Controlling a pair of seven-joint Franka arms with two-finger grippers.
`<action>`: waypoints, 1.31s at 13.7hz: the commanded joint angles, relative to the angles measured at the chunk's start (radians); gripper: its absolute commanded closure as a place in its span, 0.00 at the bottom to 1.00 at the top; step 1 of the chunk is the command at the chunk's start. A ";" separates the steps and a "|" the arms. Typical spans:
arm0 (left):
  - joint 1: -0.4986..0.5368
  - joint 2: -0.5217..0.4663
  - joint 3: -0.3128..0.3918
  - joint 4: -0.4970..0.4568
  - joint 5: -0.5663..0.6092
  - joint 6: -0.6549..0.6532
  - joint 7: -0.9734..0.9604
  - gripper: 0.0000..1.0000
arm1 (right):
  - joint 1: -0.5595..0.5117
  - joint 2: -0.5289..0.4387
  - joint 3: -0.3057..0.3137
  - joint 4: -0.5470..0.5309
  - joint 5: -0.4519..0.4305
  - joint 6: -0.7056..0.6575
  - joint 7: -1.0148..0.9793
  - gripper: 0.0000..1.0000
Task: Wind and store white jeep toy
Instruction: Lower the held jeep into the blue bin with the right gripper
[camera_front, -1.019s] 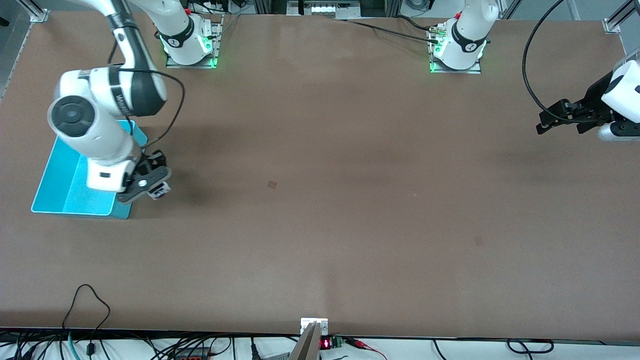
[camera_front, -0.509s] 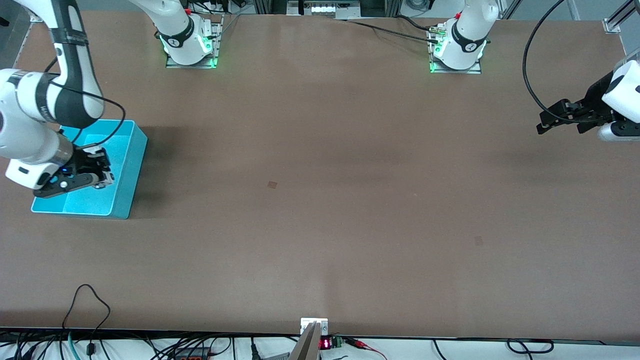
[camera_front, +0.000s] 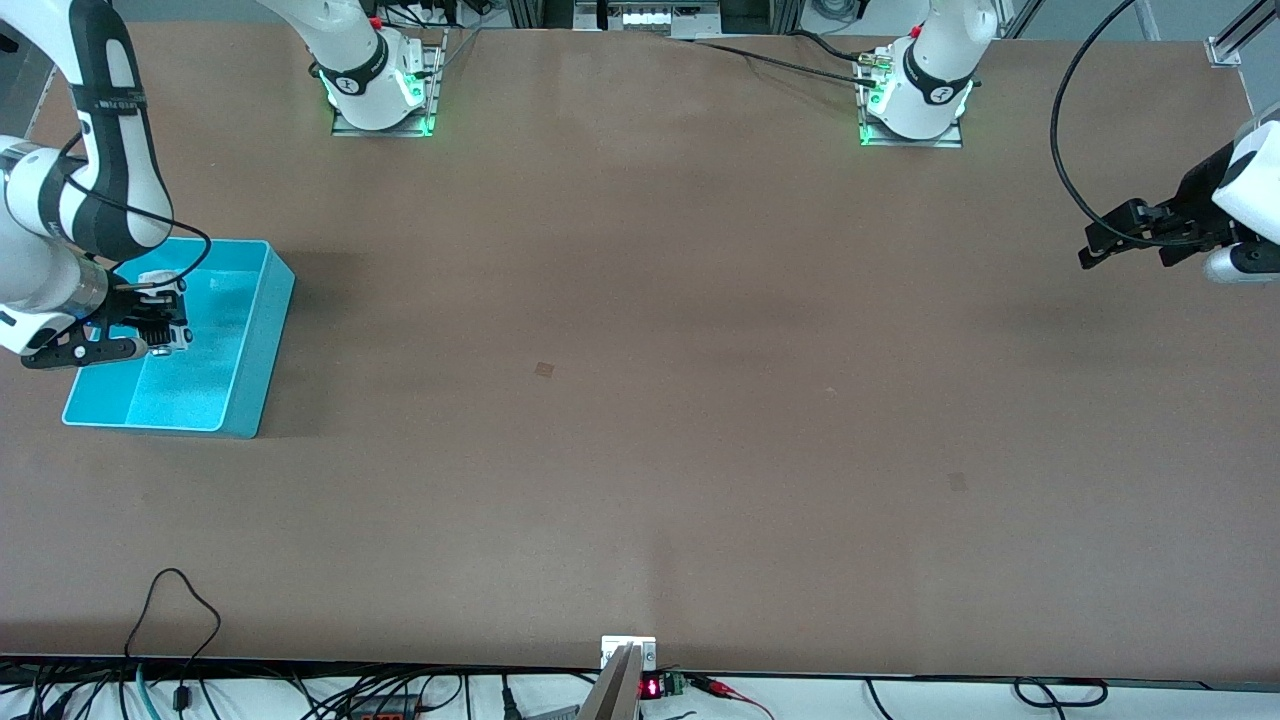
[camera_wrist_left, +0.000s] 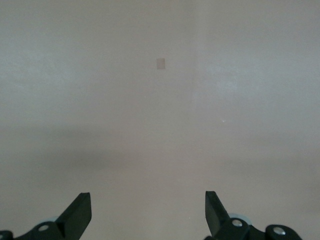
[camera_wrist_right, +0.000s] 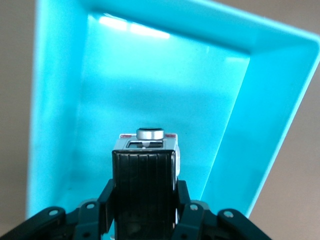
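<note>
White jeep toy (camera_wrist_right: 145, 170) sits clamped in my right end effector (camera_front: 150, 335) over the turquoise bin (camera_front: 255, 345); only release remains. My left end effector (camera_front: 1125, 235) waits, spread wide, over bare worktop (camera_front: 640, 400).

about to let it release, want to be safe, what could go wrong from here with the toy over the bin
1. The right end effector is shut on the small boxy white jeep toy above the open turquoise plastic bin. Let go from up there, the toy may bounce or tip over.
2. If it is wound, its wheels may drive it against the bin's wall.
3. The right end effector hangs over the bin's right-arm end, so drift that way could drop the toy on the rim.

The open left end effector waits over the brown table, no hazard.
</note>
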 joint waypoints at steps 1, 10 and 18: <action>0.006 -0.019 -0.005 -0.010 0.010 -0.005 -0.004 0.00 | 0.007 0.026 -0.009 -0.035 0.016 0.081 0.027 1.00; 0.005 -0.017 -0.008 -0.004 0.010 -0.006 0.002 0.00 | -0.030 0.124 -0.009 -0.066 0.066 0.129 0.027 1.00; -0.008 -0.014 -0.013 -0.001 0.012 -0.011 0.007 0.00 | -0.036 0.147 -0.007 -0.063 0.068 0.120 0.028 0.40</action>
